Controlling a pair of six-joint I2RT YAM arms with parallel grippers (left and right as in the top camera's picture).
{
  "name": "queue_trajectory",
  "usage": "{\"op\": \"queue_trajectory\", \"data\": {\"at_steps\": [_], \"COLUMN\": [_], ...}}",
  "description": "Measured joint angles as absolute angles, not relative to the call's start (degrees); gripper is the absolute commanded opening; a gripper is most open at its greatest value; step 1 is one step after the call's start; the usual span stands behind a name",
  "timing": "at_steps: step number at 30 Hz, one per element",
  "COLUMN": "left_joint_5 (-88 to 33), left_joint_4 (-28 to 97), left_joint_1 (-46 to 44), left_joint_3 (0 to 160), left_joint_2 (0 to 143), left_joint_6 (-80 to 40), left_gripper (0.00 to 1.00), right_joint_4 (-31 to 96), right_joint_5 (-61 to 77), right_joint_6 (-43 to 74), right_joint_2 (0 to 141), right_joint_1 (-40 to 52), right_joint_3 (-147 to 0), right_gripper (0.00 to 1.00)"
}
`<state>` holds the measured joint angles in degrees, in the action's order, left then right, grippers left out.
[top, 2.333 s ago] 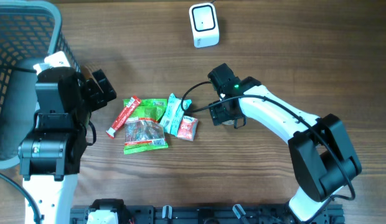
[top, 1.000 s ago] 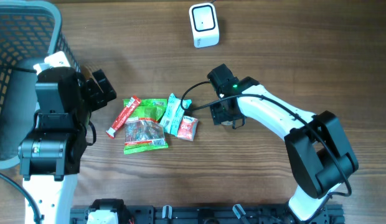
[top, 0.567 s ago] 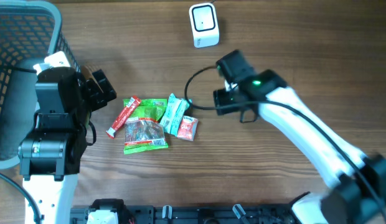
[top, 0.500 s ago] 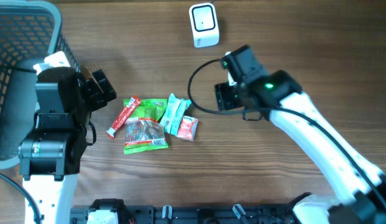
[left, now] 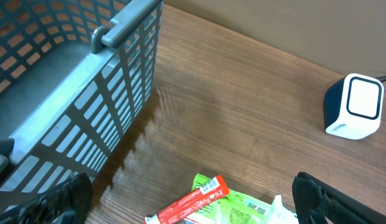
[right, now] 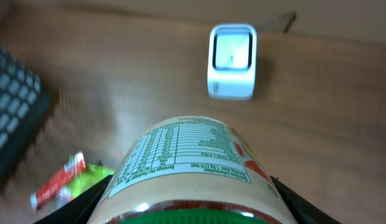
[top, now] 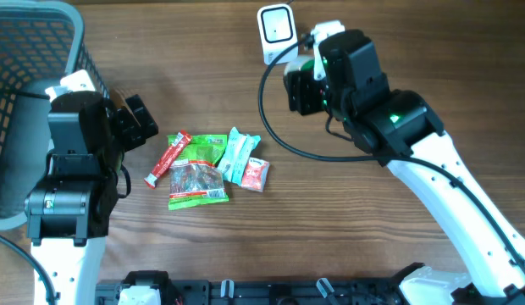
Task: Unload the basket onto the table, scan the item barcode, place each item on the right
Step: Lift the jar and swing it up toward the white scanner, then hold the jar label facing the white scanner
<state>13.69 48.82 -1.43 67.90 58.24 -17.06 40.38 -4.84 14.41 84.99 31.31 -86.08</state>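
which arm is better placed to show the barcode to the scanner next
Right. The right gripper is shut on the jar, with the scanner just ahead of it. The left gripper is open and empty, over by the basket.

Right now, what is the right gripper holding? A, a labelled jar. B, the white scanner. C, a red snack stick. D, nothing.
A: the right wrist view shows the labelled jar held in the right gripper, while the white scanner stands apart on the table ahead.
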Motion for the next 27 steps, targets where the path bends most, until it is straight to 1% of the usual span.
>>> {"op": "queue_trajectory", "data": {"at_steps": [5, 15, 19, 23, 27], "left_joint_5": [13.7, 13.7, 13.7, 13.7, 13.7], "left_joint_4": [48.8, 48.8, 48.8, 48.8, 48.8], "left_joint_1": [-1.4, -1.4, -1.4, -1.4, -1.4], "left_joint_3": [67.9, 67.9, 67.9, 67.9, 67.9], "left_joint_2": [58.3, 58.2, 58.2, 58.3, 58.3], "left_joint_6": [-17.1, -17.1, -17.1, -17.1, -17.1], "left_gripper": [1.0, 1.0, 0.99, 1.0, 1.0], "right_joint_4": [30.9, 9.5, -0.3, -10.4, -21.6], "right_joint_5": [-5.7, -8.1, -9.1, -9.4, -9.6], "right_joint_6": [13.3, 9.8, 8.7, 8.5, 8.3], "right_joint_2": [89.6, 104.0, 109.0, 114.6, 121.0], "right_joint_1": [31.3, 29.5, 27.2, 25.2, 24.5], "right_joint_3": [-86.2, -86.3, -86.3, -86.4, -86.4], "right_gripper": [0.44, 0.44, 0.39, 0.3, 0.3]}}
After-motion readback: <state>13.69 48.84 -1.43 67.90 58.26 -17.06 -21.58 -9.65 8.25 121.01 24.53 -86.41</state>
